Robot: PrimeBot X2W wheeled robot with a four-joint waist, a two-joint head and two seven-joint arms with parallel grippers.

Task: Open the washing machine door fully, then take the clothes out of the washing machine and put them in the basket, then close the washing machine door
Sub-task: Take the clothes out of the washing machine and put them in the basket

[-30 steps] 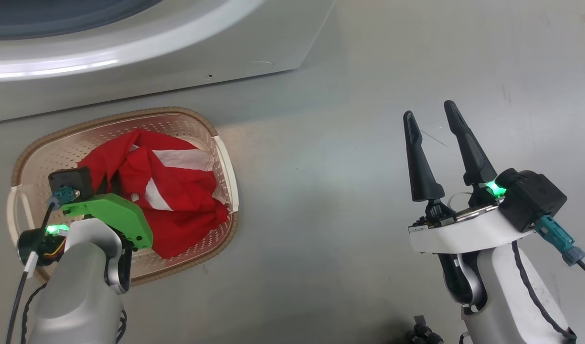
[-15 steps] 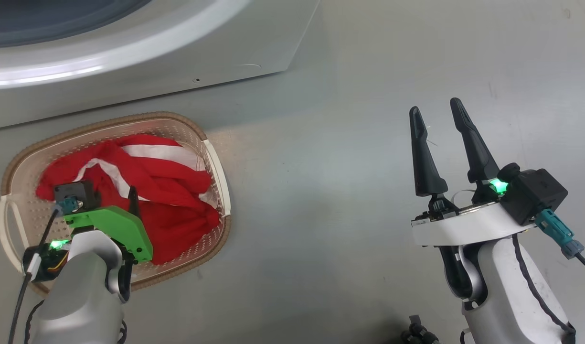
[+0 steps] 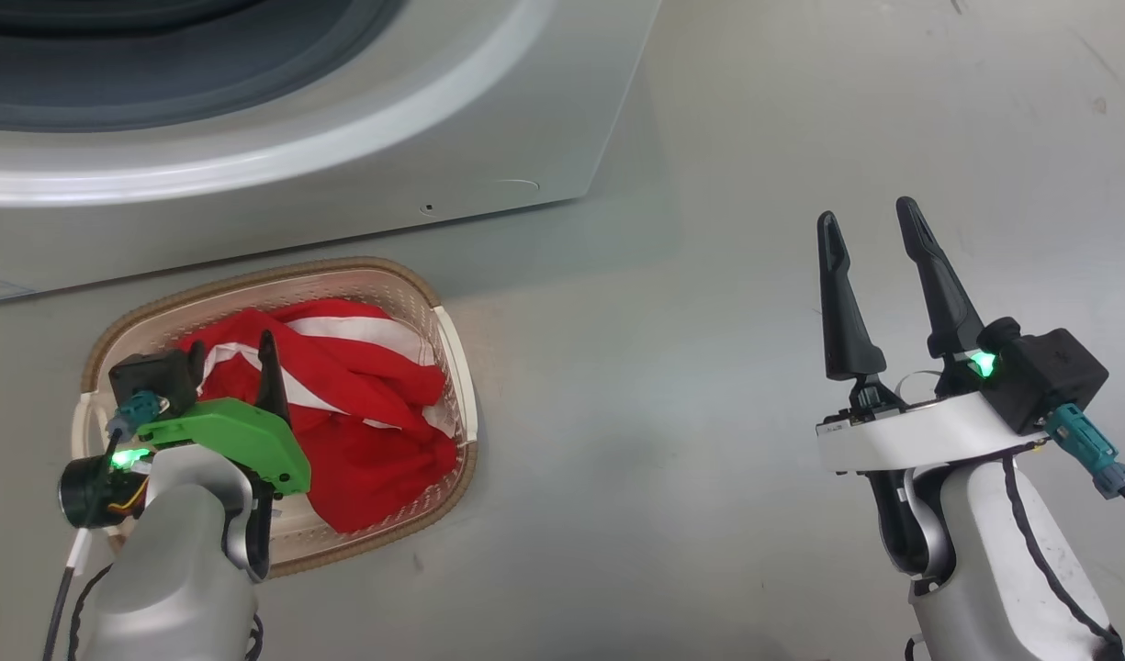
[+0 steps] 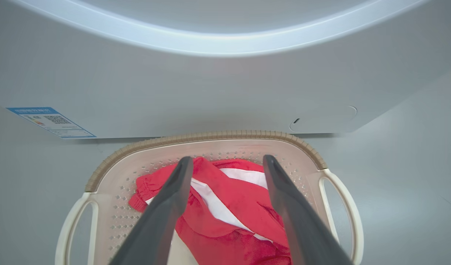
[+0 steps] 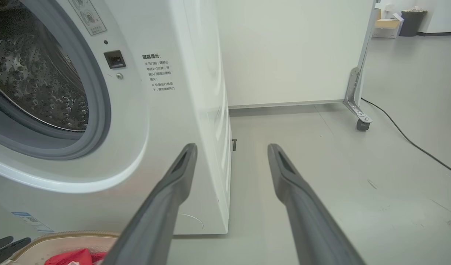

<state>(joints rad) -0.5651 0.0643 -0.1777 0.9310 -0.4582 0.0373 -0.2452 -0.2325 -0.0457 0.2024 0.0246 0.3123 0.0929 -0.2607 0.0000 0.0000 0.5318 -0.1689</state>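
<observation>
On my left, the left gripper (image 4: 227, 160) hangs over the basket (image 3: 277, 271) with its two fingers spread wide and nothing between them; I cannot tell if the tips touch the cloth. The basket stands on the floor (image 3: 663, 413) just in front of the washing machine (image 3: 342, 193). The clothes (image 3: 369, 441) lie inside the basket, red with white stripes, in a loose heap that covers most of its bottom. On the lower front of the machine I see a blue label (image 4: 50, 121) at the left and a round flap (image 4: 324, 117) at the right. In the right wrist view the mouth of the machine is uncovered, with the steel drum (image 5: 26, 73) and the grey rubber ring (image 5: 96, 110) around it. The floor is smooth, pale grey and a little shiny, with a few small marks. On my right, the right gripper (image 3: 867, 213) is held above bare floor, well apart from the basket, fingers parted and holding nothing. Behind the machine stands a white panel (image 5: 291, 55) on a small wheel (image 5: 361, 125), and a dark cable (image 5: 405, 136) runs over the floor. Far at the back right there is a cardboard box (image 5: 385, 25) beside a dark bin (image 5: 411, 16)
</observation>
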